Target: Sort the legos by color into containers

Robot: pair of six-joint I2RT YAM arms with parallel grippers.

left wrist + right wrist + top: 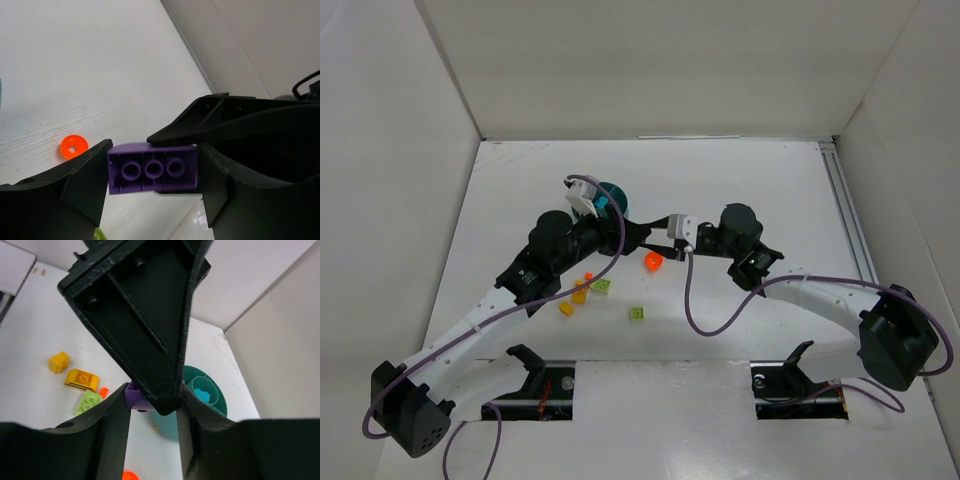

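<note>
Blocking the teal dish (207,385), both arms' fingers apparently pinch one purple brick (152,168).

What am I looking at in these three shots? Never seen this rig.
Two robot arms are bolted at the near edge of a white table, each ending in a two-finger gripper. The overhead picture comes from a fixed camera above and behind them; the other two come from cameras on the wrists, so each shows its own black fingers up close.

The left gripper is clamped on a purple brick, seen from its hollow underside. The right gripper has its fingers at that same purple brick, with one finger of the left gripper between them; it looks like a hand-over between the arms, though whether the right one grips it yet is unclear.

On the table lie a round orange-red piece, yellow and orange bricks, two lime green bricks and a round teal dish with compartments.
</note>
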